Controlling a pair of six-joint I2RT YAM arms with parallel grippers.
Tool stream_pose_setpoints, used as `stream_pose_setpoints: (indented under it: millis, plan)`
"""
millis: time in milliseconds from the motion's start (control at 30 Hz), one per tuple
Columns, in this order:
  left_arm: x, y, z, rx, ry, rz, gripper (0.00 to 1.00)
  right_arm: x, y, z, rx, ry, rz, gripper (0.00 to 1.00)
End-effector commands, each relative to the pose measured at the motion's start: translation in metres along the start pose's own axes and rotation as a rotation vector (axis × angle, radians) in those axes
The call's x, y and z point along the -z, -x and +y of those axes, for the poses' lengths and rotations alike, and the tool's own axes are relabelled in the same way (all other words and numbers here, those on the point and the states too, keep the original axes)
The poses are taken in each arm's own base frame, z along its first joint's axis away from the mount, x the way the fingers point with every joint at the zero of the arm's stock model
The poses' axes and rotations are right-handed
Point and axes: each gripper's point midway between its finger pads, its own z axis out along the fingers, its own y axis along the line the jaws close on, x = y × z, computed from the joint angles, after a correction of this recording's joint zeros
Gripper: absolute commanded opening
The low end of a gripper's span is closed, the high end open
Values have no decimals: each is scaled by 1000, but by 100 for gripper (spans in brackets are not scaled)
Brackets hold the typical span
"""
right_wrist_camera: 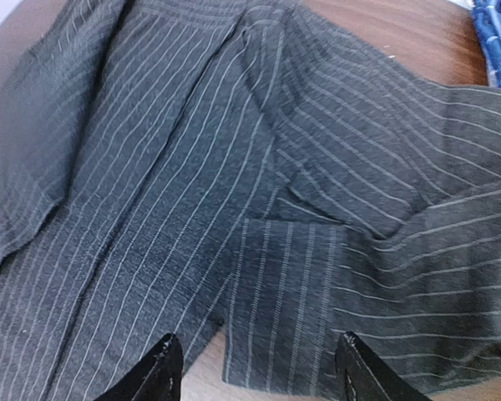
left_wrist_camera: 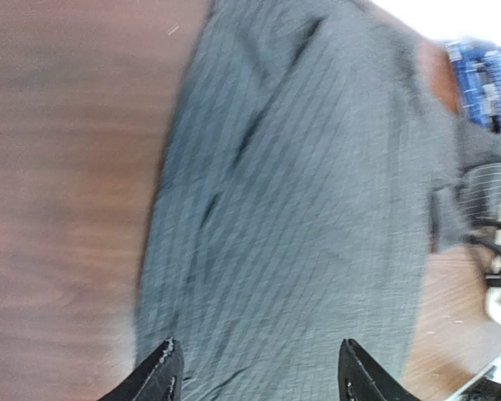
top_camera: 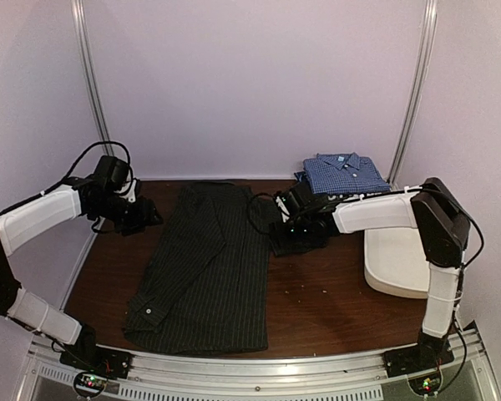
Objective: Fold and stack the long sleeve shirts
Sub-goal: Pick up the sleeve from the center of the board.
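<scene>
Dark wooden table [top_camera: 317, 309] before pale lilac walls, seen from above and from both wrists. 1 charcoal pinstriped shirt [top_camera: 209, 267] lies lengthwise at mid-table, one end far, the other at the near edge. Its left side is turned inward, with a white button [top_camera: 148, 312] showing low on the left. Dark cloth lies bunched at its far right edge, under the right arm. 1 blue checked shirt [top_camera: 342, 174] sits folded at the far right corner, just behind a white tub [top_camera: 397, 263].

The left gripper [top_camera: 142, 215] hangs over bare table just left of the shirt's far end, fingers apart and holding nothing. Its wrist view shows cloth and bare table beyond the tips [left_wrist_camera: 255, 368]. The right gripper [top_camera: 290, 224] is over the bunched right edge, also spread, with nothing clamped [right_wrist_camera: 255, 363]. Whether its tips touch the cloth cannot be told.

Judged step: turning the right side inward to match the left.
- Pinch the outer edge of the bunched cloth, not the body beneath.
- Lift it low and carry it straight across, so the new fold runs parallel to the left one.
- Steady the far end with the left gripper if the body starts to drag.
- Overlapping creases in the right wrist view suggest flattening the cloth before the lengthwise fold.
</scene>
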Motion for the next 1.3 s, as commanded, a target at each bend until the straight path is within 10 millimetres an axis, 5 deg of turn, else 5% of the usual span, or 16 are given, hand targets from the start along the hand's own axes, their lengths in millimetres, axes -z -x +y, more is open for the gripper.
stream_pose_setpoints:
  millis: [0,367,533,700,800,1033,1267]
  plan:
    - [20,25,-48,-32,-198,-112,65,-16,-7,5,61,-70,39,63]
    - [11,14,-90,-62,-342,-111,66,-36,-47,-19,53,-214,144,58]
    - [2,7,-113,-89,-386,-91,66,-34,-54,-17,30,-180,152,39]
    - [-9,-2,-139,-97,-458,-59,66,-28,-48,-14,-26,-97,141,7]
    - [-15,-6,-152,-103,-483,-46,66,-21,-39,-9,-65,-23,118,0]
    - [-27,-14,-164,-102,-498,-11,66,0,-17,-8,-34,-32,68,7]
    - [-35,-21,-166,-102,-495,14,66,7,-17,-12,41,-96,68,47]
